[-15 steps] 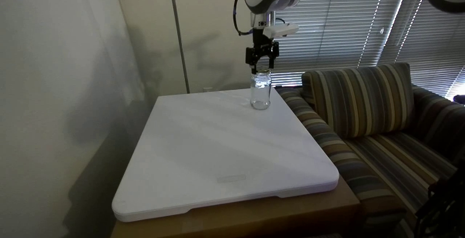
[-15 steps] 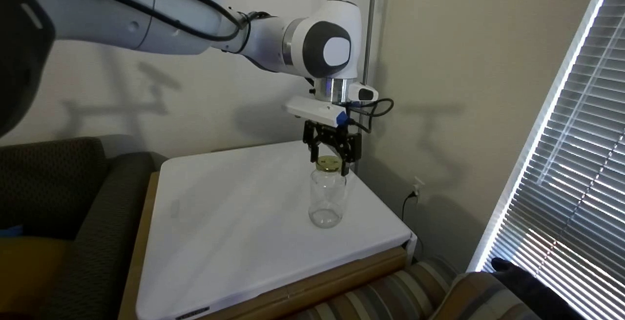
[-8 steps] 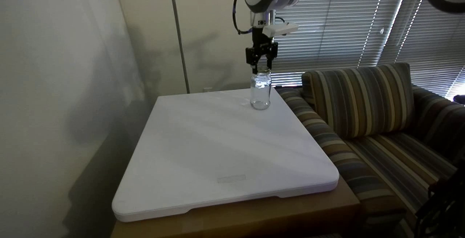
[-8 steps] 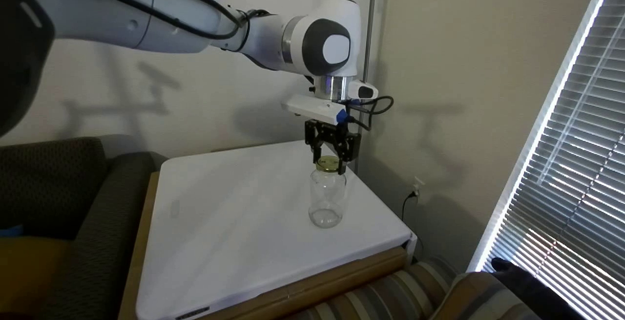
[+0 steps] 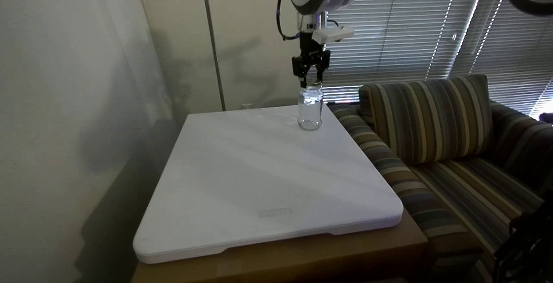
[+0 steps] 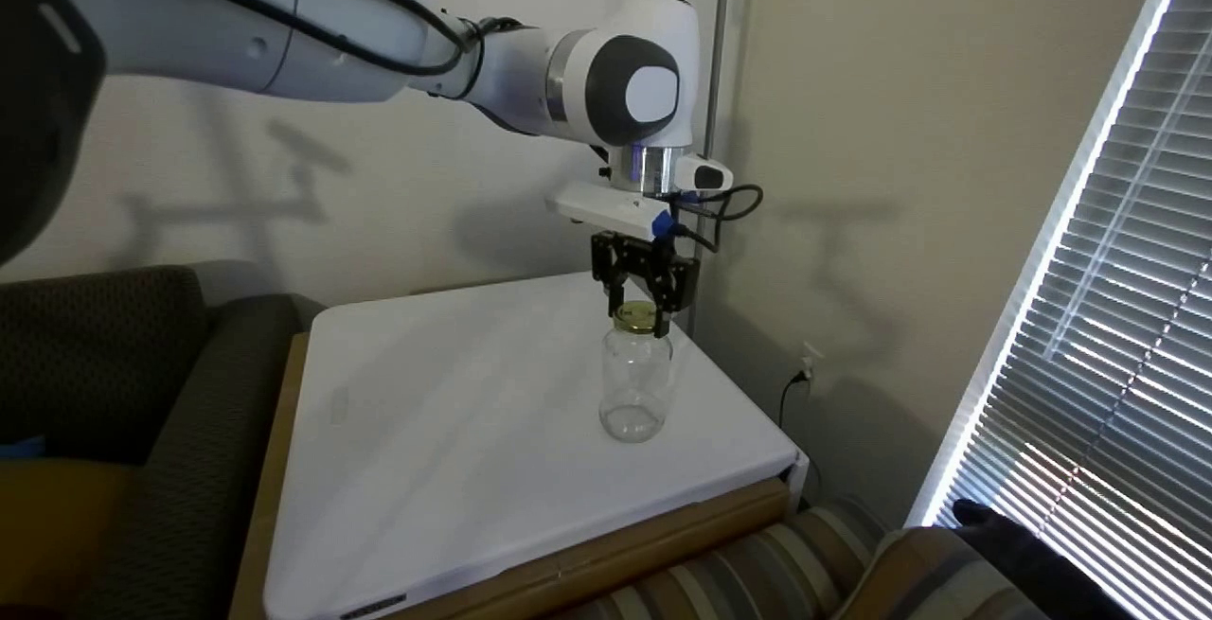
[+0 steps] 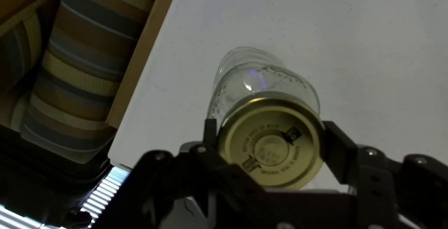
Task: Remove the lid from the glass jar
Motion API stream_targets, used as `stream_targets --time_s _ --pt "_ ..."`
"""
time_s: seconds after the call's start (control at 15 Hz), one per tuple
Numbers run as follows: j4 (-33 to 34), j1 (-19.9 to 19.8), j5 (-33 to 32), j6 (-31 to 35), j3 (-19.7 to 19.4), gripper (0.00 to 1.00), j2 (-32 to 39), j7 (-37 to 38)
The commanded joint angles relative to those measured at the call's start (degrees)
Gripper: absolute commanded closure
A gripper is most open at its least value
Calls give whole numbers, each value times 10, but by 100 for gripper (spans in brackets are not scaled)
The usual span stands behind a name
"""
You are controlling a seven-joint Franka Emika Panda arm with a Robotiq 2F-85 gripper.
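The arm reaches outward, wrist pointing down, its two fingers clamped.

In an exterior view, the camera looks down along the white counter from its near end toward a wall and window blinds, the glass jar well away at the far right corner. In an exterior view, nearer the jar, it looks down over a striped armchair, across the counter, toward pale adjoining walls. Both exterior views show counter, jar and gripper. The wrist view looks steeply down from very close onto the lid, sharing part of the counter and striped armchair with both.
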Motion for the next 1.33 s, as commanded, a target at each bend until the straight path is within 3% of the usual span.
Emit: stream_targets --time_s 0.0,1.27 --pt "21 0 -3 -3 -4 49 12 2" --pt "34 15 -15 -3 -8 53 -2 -1"
